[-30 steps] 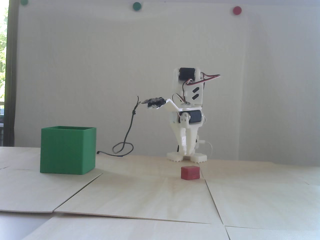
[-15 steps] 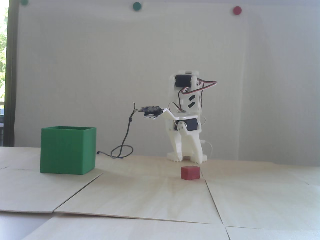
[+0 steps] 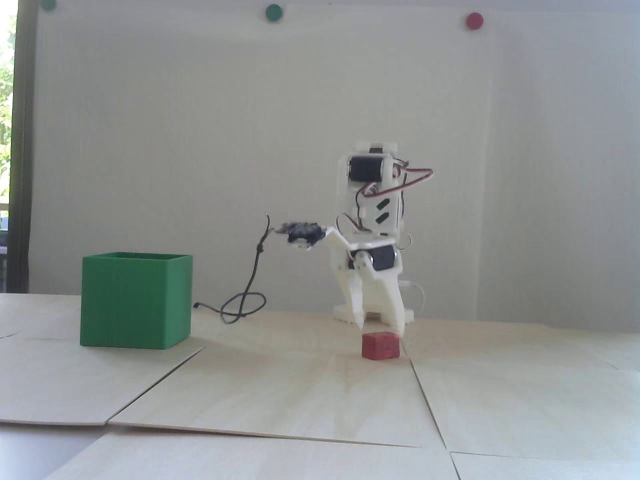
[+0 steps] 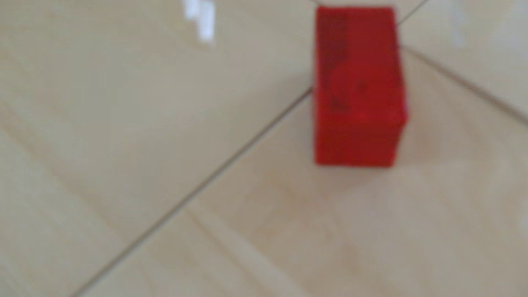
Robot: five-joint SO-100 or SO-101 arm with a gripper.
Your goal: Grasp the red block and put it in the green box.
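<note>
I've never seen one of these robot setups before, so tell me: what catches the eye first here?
In the fixed view, a big green box stands at the left on the pale wooden table. Right of centre, a small red block lies on the table, with the white arm's open gripper poised just above it. The blurry wrist view shows the block close up.

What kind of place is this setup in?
Probably a hobbyist or lab robot test bench: pale wooden boards as a work surface, colored marker dots on a plain white wall, and a window at the fixed view's left edge.
</note>
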